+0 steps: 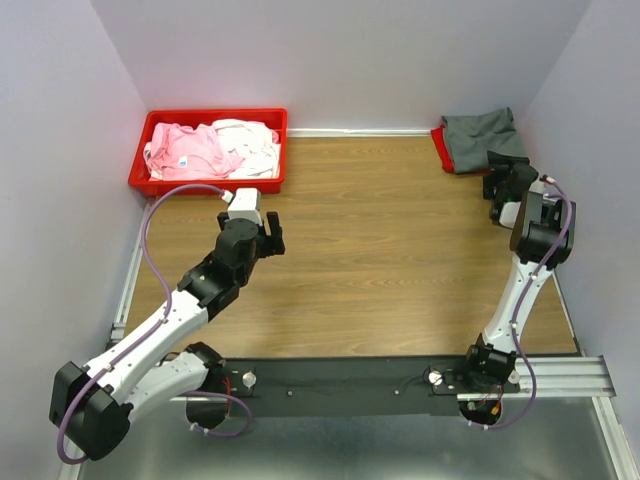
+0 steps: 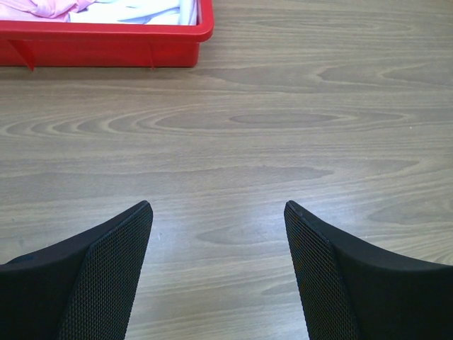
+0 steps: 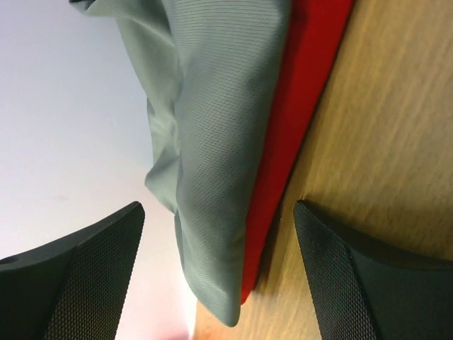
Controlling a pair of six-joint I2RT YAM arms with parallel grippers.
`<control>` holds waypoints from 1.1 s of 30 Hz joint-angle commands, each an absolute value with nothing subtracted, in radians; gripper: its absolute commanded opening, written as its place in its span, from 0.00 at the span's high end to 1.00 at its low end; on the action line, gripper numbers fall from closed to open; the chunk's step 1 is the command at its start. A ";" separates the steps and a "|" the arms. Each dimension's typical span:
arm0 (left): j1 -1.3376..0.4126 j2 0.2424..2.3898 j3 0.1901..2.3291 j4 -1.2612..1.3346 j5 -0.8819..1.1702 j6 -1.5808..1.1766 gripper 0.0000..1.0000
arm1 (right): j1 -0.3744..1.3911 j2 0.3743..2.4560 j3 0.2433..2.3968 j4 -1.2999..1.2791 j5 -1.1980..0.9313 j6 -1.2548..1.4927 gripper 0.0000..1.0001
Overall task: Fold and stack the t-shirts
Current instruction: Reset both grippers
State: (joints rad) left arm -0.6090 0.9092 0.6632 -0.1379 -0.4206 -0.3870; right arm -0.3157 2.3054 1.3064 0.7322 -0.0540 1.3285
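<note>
A folded dark grey t-shirt (image 1: 482, 138) lies on top of a folded bright red t-shirt (image 1: 441, 148) at the table's far right corner. In the right wrist view the grey shirt (image 3: 212, 142) and the red shirt (image 3: 297, 92) fill the upper middle. My right gripper (image 1: 500, 183) is open just in front of this stack, its jaws wide apart and holding nothing. Pale pink (image 1: 183, 148) and white (image 1: 250, 143) t-shirts lie crumpled in the red bin (image 1: 210, 184). My left gripper (image 1: 270, 233) is open and empty over bare wood, in front of the bin.
The red plastic bin (image 2: 106, 42) stands at the far left against the wall. Pale walls enclose the table on the left, back and right. A black rail with the arm bases (image 1: 350, 385) runs along the near edge.
</note>
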 commanded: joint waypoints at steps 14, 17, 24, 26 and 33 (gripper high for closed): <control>-0.614 0.908 0.661 -0.135 -0.471 -0.379 0.17 | -0.316 2.488 1.522 0.585 -0.049 1.502 0.43; -0.614 0.904 0.661 -0.135 -0.472 -0.379 0.17 | -0.314 2.494 1.546 0.558 -0.049 1.517 0.71; -0.614 0.876 0.658 -0.135 -0.479 -0.380 0.17 | -0.313 2.372 1.413 0.558 -0.043 1.532 0.99; -0.617 0.868 0.658 -0.135 -0.477 -0.380 0.17 | -0.313 2.330 1.370 0.558 -0.060 1.537 0.99; -0.617 0.850 0.658 -0.130 -0.479 -0.377 0.17 | -0.313 2.166 1.192 0.558 -0.081 1.503 0.61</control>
State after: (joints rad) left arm -0.6109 0.8654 0.6632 -0.1371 -0.4389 -0.3859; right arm -0.3153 2.2421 1.2469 0.5793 -0.0616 1.5196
